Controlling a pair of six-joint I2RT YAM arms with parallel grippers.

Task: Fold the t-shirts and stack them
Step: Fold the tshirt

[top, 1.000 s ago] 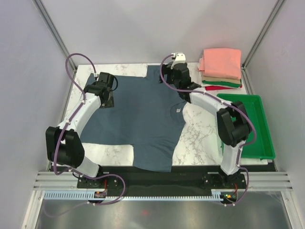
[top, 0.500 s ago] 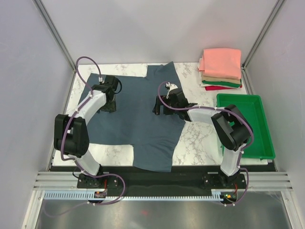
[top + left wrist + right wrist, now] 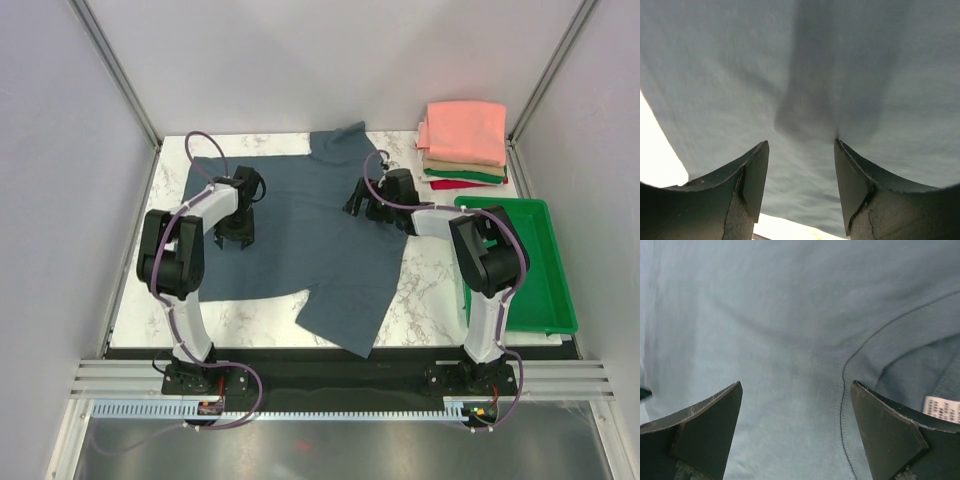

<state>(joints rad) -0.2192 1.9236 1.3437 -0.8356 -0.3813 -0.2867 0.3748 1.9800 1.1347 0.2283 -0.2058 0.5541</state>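
Both arms have swung since half a second ago, and the shirt's near hem has skewed toward the right. The right gripper has moved away toward the far right and the left one has come slightly nearer.

On the white marble-patterned table (image 3: 425, 285), the slate blue-grey short-sleeved cloth t-shirt (image 3: 300, 235) lies spread across the middle, with one sleeve reaching the far edge.

Right of it sits the green rectangular plastic tray (image 3: 545, 300). The right arm's elbow overhangs the tray's left rim, and its forearm crosses the bare marble between shirt and tray.

Just beyond the tray, in the far right corner, is the stack of folded tees (image 3: 465, 135), salmon-pink on top, then tan, green and red.

The left gripper (image 3: 233, 235) hangs over the shirt's left half, jaws moderately parted, with only a soft ridge of cloth below.

The right gripper (image 3: 365, 205) hovers by the collar, jaws spread wide and gripping nothing.

A small white label (image 3: 942, 410) shows inside the neckline.
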